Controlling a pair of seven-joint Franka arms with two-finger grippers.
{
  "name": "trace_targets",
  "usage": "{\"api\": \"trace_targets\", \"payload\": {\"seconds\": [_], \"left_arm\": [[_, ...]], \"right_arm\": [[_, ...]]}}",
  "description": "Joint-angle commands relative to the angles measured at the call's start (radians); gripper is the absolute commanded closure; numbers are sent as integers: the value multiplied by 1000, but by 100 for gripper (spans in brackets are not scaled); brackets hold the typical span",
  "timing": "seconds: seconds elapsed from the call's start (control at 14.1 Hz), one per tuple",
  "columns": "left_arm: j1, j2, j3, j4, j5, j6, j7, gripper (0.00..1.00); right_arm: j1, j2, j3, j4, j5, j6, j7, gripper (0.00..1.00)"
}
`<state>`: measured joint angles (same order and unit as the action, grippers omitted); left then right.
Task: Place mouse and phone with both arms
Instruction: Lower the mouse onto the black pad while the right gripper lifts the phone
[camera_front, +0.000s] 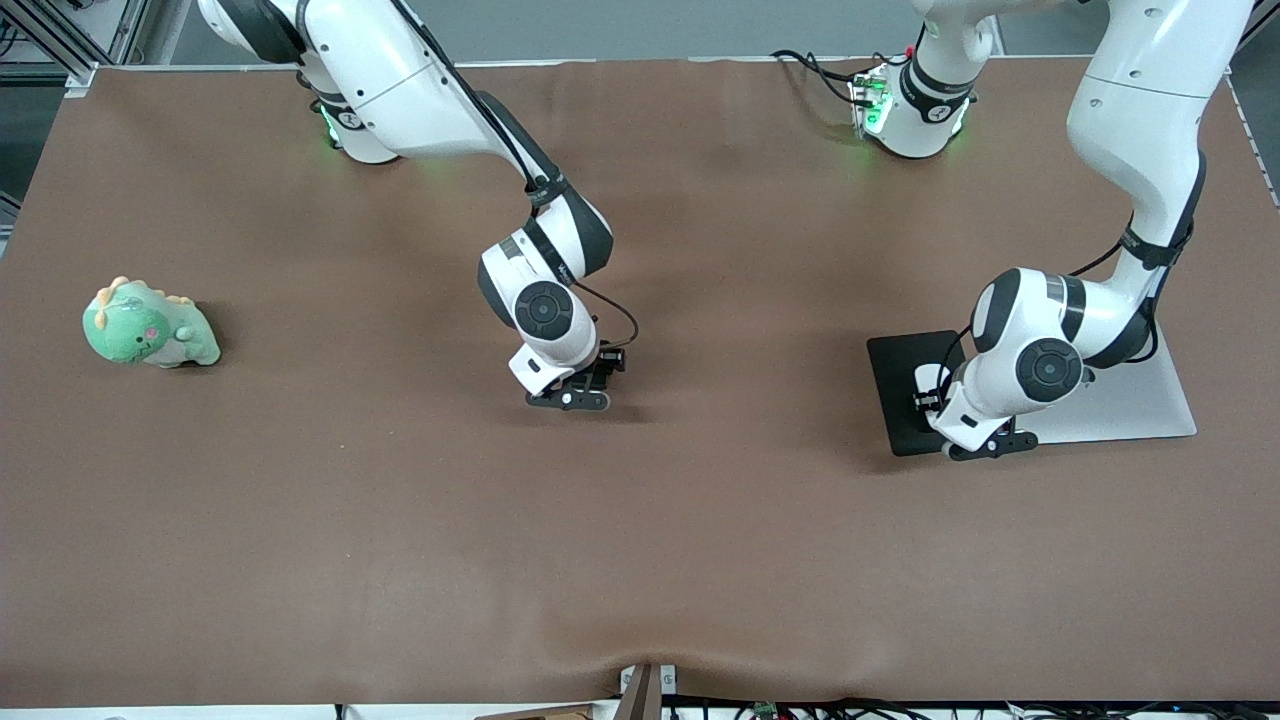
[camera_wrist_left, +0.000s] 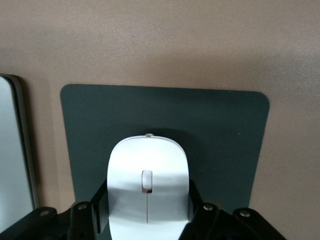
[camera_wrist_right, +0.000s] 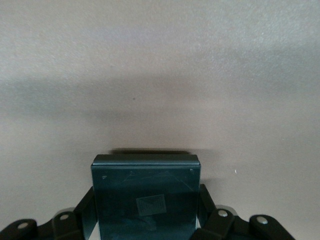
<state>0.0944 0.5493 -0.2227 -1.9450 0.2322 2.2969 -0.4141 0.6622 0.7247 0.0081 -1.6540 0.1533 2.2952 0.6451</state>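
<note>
In the left wrist view the white mouse (camera_wrist_left: 148, 160) lies on the black mouse pad (camera_wrist_left: 220, 130), and my left gripper (camera_wrist_left: 148, 202) is shut on its sides. In the front view the left gripper (camera_front: 985, 443) is low over the pad (camera_front: 898, 385) and the hand hides part of the mouse. My right gripper (camera_wrist_right: 146, 205) is shut on the black phone (camera_wrist_right: 145, 182), held flat just above the brown table cover. In the front view the right gripper (camera_front: 580, 398) is low over the table's middle and hides the phone.
A silver laptop (camera_front: 1135, 405) lies shut beside the pad toward the left arm's end; its edge shows in the left wrist view (camera_wrist_left: 12, 150). A green plush dinosaur (camera_front: 148, 325) sits toward the right arm's end. The brown cover (camera_front: 640, 560) spans the table.
</note>
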Motion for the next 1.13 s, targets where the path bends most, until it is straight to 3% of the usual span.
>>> {"api": "trace_targets", "payload": {"seconds": [0.0, 0.28, 0.35, 0.43, 0.57, 0.71, 0.78, 1.06], "left_arm": [[18, 9, -15, -9, 22, 38, 8, 100], [18, 9, -15, -11, 21, 44, 8, 97], [18, 5, -15, -12, 21, 38, 9, 76], [18, 0, -14, -17, 21, 33, 9, 62], [18, -20, -14, -17, 21, 7, 9, 47], [21, -34, -14, -12, 21, -7, 9, 13], [19, -38, -14, -9, 19, -7, -6, 0], [19, -141, -27, 40, 3, -51, -2, 0]], "right_arm": [[-25, -57, 4, 2, 0, -84, 18, 100], [-78, -146, 3, -1, -1, -206, 18, 100], [-88, -166, 3, -6, 0, -226, 18, 100], [-96, -180, 3, -9, -1, -238, 16, 100], [-133, -203, 3, -24, -1, -258, 8, 100], [-168, -229, 3, -33, -1, -281, -2, 100], [-191, -240, 3, -35, -1, -298, -13, 100], [-289, -306, 3, -101, -3, -309, -146, 100]]}}
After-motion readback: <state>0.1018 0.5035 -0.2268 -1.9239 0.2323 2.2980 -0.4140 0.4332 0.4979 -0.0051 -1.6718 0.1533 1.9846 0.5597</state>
